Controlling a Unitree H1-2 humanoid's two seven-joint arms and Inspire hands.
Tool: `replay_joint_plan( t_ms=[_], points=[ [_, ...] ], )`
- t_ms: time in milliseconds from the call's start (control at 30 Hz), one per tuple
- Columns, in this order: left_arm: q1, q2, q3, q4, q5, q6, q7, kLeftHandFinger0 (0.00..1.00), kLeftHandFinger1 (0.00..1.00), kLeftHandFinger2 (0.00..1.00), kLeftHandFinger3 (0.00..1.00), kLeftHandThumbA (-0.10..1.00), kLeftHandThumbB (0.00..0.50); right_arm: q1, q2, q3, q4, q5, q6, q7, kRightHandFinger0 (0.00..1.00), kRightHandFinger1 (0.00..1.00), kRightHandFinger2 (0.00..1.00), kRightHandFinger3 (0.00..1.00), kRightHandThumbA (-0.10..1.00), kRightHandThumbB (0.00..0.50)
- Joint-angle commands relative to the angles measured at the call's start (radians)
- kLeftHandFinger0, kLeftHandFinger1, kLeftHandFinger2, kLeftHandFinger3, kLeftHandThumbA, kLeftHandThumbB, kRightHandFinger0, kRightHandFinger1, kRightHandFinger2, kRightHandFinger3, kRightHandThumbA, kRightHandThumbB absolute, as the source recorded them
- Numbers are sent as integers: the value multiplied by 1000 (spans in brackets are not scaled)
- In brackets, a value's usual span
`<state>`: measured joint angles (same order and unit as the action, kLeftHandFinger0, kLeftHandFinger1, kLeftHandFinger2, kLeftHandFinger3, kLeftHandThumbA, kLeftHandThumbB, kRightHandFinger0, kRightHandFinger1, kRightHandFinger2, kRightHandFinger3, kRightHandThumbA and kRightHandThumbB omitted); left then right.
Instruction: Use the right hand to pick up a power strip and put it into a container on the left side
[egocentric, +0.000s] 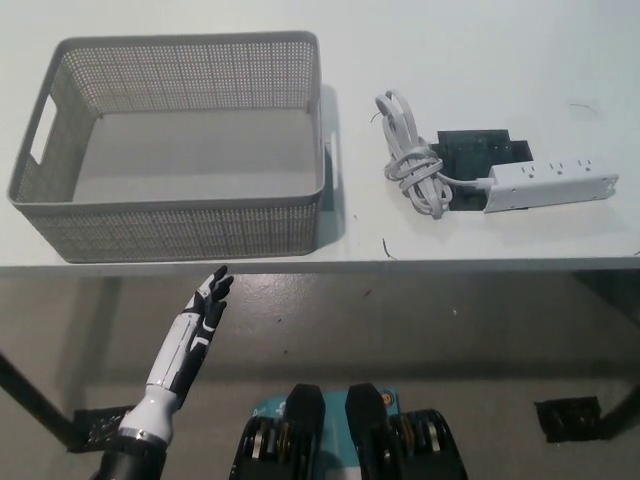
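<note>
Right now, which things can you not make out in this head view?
- Right hand: outside the picture.
- Dark flat object: partly covered by the power strip and its coiled cord; what it is stays unclear.
- Basket: near wall hides the front of its floor.
- Left hand rests below the table edge, fingers apart.

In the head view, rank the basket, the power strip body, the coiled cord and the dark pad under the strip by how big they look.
1. Grey basket, by far the largest.
2. White power strip, long and narrow.
3. Coiled cord and dark pad: too close to rank, since the strip and cord hide part of the pad.
</note>
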<state>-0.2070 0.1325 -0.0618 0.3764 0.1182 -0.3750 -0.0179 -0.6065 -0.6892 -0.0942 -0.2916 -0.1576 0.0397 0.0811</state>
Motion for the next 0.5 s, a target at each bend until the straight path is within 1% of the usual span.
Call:
replay_joint_plan(
  t_ms=[0,33,67,100,167,200,267,300,333,467],
  points=[
    [-30,16,-8,-39,6,-95,18,1000,1000,1000,1000,1000,145,-769,-193,378,245,-279,330,662,1000,1000,1000,1000,1000,417],
    [-30,16,-8,-37,6,-95,18,1000,1000,1000,1000,1000,145,-791,-170,401,295,-280,299,677,1000,1000,1000,1000,1000,404],
    [-30,15,-8,-38,7,-95,18,1000,1000,1000,1000,1000,146,-812,-136,435,352,-274,303,699,1000,1000,1000,1000,986,416],
    [-27,15,-8,-38,8,-95,19,1000,1000,1000,1000,1000,146,-817,-128,448,364,-272,315,705,1000,1000,1000,1000,983,416],
    [-24,16,-10,-37,7,-95,17,1000,1000,1000,1000,1000,144,-832,-93,501,438,-288,291,735,1000,1000,1000,1000,1000,441],
    [-24,16,-10,-36,10,-95,15,1000,1000,1000,1000,1000,152,-833,-76,525,473,-305,259,742,1000,1000,1000,1000,1000,457],
    [-15,19,-9,-40,11,-95,18,1000,1000,1000,1000,1000,148,-839,-36,575,550,-312,215,750,1000,1000,1000,1000,1000,476],
    [-15,19,-9,-40,11,-95,18,1000,1000,1000,1000,1000,147,-841,-33,584,560,-307,215,749,1000,1000,1000,1000,1000,478],
    [-14,18,-9,-40,14,-95,20,1000,1000,1000,1000,1000,155,-834,-10,600,593,-296,221,747,1000,1000,1000,1000,1000,498],
    [-8,13,-8,-39,27,-95,22,1000,1000,1000,1000,1000,176,-825,27,657,671,-302,196,739,1000,1000,1000,1000,1000,500]
  ],
)
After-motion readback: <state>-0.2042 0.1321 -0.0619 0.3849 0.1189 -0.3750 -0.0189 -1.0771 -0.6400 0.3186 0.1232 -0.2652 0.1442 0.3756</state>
